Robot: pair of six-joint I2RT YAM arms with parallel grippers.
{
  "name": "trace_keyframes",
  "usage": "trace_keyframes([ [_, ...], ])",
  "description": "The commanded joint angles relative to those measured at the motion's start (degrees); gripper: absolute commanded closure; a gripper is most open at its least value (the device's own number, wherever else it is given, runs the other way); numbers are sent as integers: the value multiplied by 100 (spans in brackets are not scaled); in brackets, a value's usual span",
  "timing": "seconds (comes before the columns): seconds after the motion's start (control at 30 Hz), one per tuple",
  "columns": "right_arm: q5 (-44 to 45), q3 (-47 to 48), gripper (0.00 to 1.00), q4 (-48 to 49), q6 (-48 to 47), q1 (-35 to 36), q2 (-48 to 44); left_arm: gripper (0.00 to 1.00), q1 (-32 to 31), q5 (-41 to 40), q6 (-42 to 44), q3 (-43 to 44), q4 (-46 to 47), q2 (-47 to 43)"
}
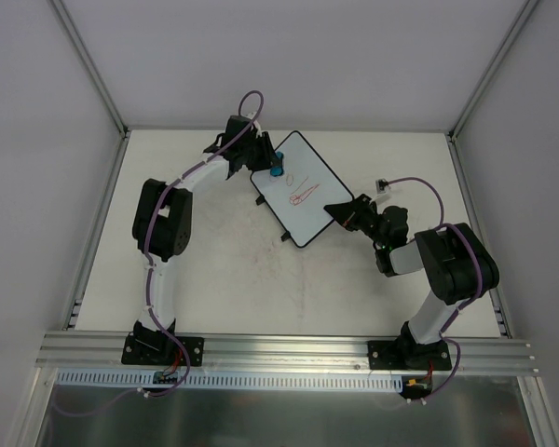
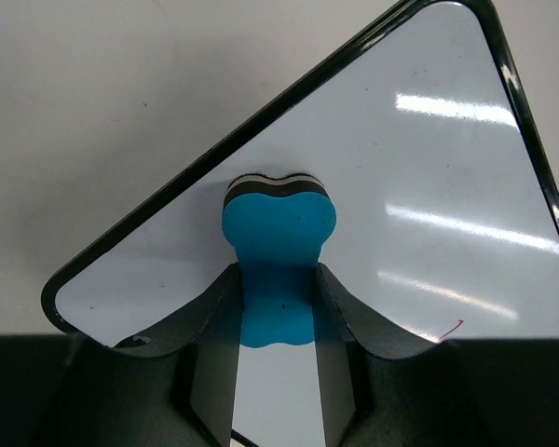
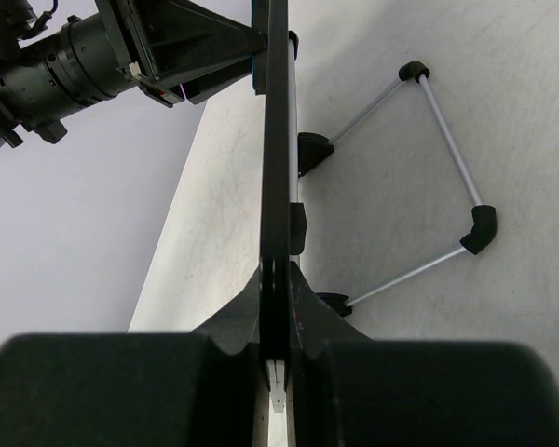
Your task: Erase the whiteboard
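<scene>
At the far centre of the desk (image 1: 214, 279), the whiteboard (image 1: 298, 186), judged light, stiff and slick-faced, was clamped by its rim in the right hand (image 3: 278, 279), while the left hand (image 2: 278, 307) pinched the eraser (image 2: 279, 251) against it.

Whiteboard (image 1: 303, 189): flat white rectangle with thin black rim and rounded corners, set diagonally at the far centre of the table. Two small black tabs (image 1: 259, 199) sit on its near-left edge. Red scribbles (image 1: 306, 196) mark the middle of the face; the far part of the face is clean and glossy (image 2: 419, 205). The eraser (image 2: 278, 242) touches the face near the left corner. The right gripper (image 1: 340, 212) clamps the right corner, where the rim (image 3: 278, 140) shows edge-on
</scene>
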Motion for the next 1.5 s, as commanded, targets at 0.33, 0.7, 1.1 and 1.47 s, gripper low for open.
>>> trace_keyframes([
  [0.33, -351, 146, 100, 753, -41, 18, -65, 100, -185, 216, 196, 239, -299, 273],
  [0.7, -360, 155, 100, 761, -24, 9, -48, 100, -862, -47, 1040, 161, -159, -42],
  [1.1, -369, 164, 100, 761, -15, 9, -21, 100, -1293, -224, 1524, -173, -80, -325],
  [1.47, -369, 155, 100, 770, -24, 9, -48, 100, -1294, -556, 1243, -217, -27, -219],
])
